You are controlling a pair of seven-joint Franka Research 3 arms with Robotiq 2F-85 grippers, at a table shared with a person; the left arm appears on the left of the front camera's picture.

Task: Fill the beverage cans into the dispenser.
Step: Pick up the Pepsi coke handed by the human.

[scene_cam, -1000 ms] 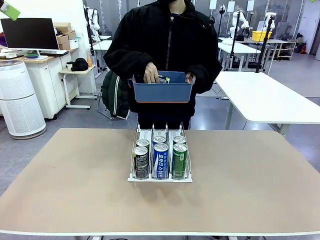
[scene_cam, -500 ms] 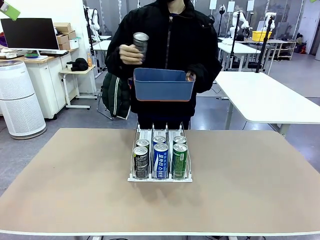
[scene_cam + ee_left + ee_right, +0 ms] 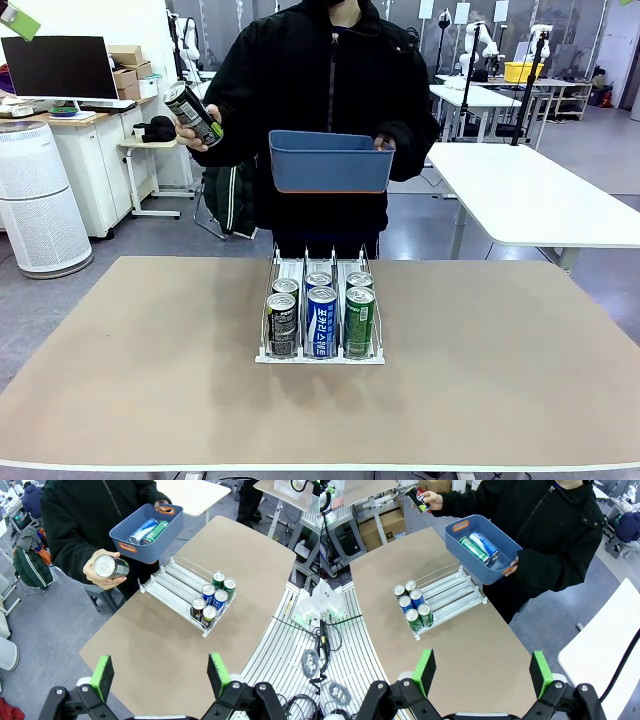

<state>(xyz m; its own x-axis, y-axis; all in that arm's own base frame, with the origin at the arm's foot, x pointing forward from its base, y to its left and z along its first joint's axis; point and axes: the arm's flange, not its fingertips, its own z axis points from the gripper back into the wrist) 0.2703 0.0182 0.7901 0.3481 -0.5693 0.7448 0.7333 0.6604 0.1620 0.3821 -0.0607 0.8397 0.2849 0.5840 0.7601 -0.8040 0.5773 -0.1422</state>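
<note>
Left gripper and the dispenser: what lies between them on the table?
Nothing but bare table lies between the open left gripper and the dispenser, as the left wrist view shows.

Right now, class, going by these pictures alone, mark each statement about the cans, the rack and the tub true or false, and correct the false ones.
1. The rack holds six cans, two in each lane. True.
2. The blue tub stands on the table. False: the person holds it in the air.
3. The person holds a black can out to one side of the tub. True.
4. The tub is empty. False: a blue can and a green can lie in it.
5. The left gripper grips a can. False: it and the right gripper stand open, holding nothing.
</note>
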